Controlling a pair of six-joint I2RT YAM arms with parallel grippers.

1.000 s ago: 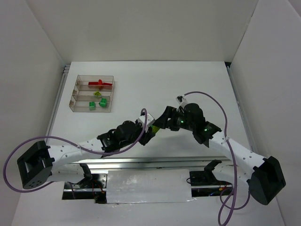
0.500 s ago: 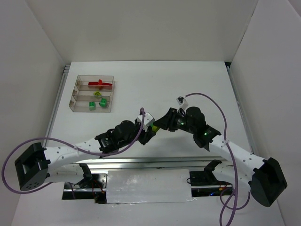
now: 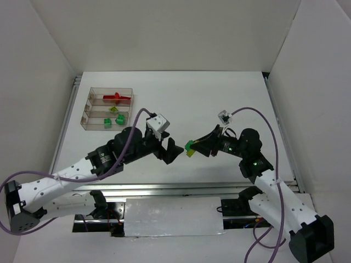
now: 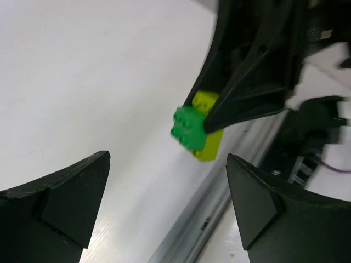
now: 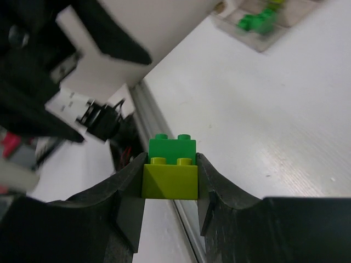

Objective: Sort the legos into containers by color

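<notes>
A dark green lego joined to a yellow-green lego hangs above the table's front middle, with my right gripper shut on the pair. In the right wrist view the yellow-green brick sits between the fingers, the green one behind it. My left gripper stands open just left of the pair, apart from it. Its wrist view shows the pair ahead of the wide jaws. The containers sit at the far left, holding a red lego, a yellow-green one and green ones.
A metal rail runs along the table's near edge, below both grippers. White walls close in the left, back and right sides. Purple cables loop off both arms. The tray shows blurred at the top of the right wrist view.
My left gripper has opened, let go of the brick pair and risen. My right gripper has closed on the pair and carried it slightly right.
</notes>
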